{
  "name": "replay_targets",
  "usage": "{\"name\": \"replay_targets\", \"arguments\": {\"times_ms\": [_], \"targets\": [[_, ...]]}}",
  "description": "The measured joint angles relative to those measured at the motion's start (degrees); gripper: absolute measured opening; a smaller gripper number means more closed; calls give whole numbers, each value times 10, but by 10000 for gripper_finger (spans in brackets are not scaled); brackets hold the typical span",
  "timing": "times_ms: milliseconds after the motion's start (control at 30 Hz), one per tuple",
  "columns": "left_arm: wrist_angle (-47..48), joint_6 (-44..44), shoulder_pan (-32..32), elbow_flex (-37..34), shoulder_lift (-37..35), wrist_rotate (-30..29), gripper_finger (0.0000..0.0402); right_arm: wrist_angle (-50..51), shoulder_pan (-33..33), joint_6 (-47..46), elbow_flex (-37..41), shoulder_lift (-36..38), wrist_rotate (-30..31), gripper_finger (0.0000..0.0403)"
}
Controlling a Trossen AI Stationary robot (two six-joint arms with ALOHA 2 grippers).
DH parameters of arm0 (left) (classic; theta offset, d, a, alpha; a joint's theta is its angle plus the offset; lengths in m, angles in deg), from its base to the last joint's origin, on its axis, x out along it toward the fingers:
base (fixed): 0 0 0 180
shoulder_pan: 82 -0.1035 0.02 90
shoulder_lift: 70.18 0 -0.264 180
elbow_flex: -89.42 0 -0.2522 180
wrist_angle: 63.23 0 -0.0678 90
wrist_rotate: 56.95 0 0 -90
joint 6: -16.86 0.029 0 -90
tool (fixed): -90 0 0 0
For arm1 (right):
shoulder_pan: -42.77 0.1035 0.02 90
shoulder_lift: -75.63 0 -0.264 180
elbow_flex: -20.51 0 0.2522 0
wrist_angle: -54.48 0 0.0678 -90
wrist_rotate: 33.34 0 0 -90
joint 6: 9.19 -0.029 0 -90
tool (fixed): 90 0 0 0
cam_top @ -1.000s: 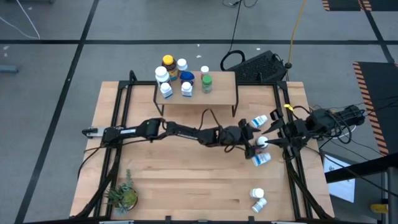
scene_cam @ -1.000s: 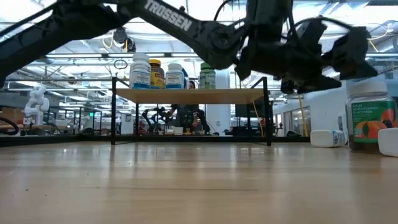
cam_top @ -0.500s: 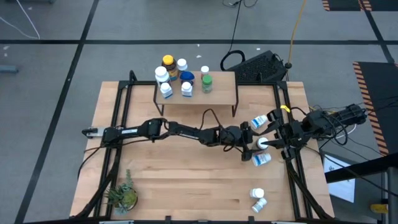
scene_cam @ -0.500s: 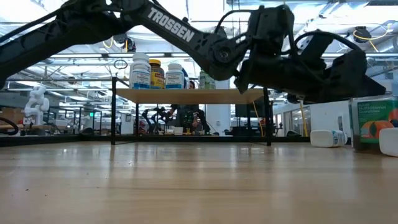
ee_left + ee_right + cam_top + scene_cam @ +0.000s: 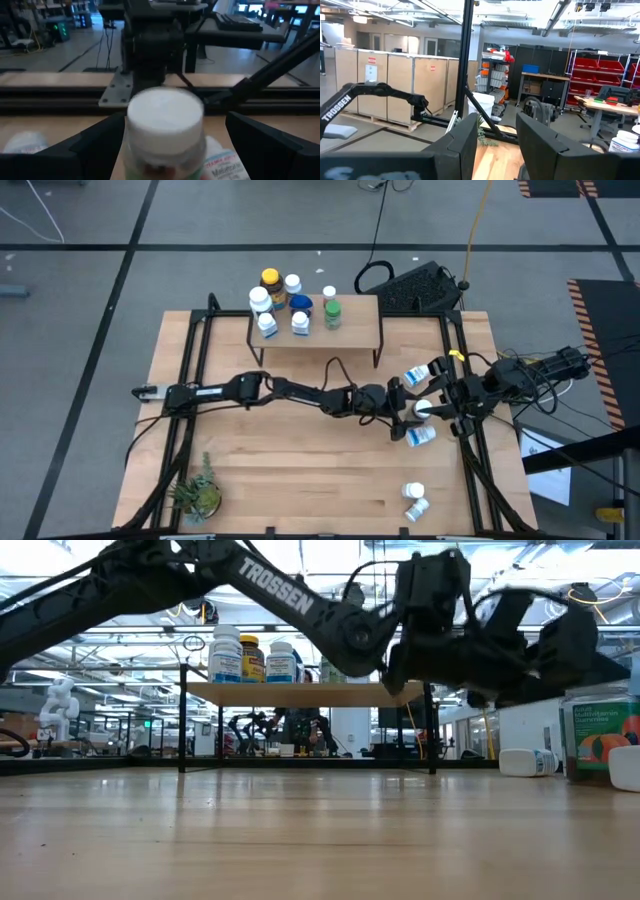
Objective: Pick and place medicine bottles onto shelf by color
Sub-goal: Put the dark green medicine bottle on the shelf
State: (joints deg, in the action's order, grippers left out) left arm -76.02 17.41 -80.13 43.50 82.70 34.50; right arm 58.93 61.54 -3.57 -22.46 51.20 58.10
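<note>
Your left gripper [image 5: 409, 407] stands fingers apart, a white-capped bottle [image 5: 165, 131] upright between them at the table's 3 o'clock edge; close here. Right gripper's [image 5: 447, 395] fingers: part open.

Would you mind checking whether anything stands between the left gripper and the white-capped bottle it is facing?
Nothing visible does. The left gripper is open, and in the left wrist view the white-capped bottle stands between its fingers with no other object in front. The right gripper sits high above it.
</note>
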Motion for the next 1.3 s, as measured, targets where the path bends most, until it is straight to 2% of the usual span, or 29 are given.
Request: {"name": "replay_targets", "arguments": {"times_ms": [200,633,933,1033,1300], "targets": [[-53,-26,-4,-1,24,-1,349,-9,0,0,0,0,0,128],[-70,2,-5,-1,24,-21,349,-8,0,6,0,0,0,128],[-67,2,-6,-1,24,-15,347,-7,0,6,0,0,0,128],[-60,5,-4,8,24,-15,329,-7,0,6,0,0,0,128],[-43,-6,1,22,24,-22,247,-6,0,4,0,0,0,128]]}}
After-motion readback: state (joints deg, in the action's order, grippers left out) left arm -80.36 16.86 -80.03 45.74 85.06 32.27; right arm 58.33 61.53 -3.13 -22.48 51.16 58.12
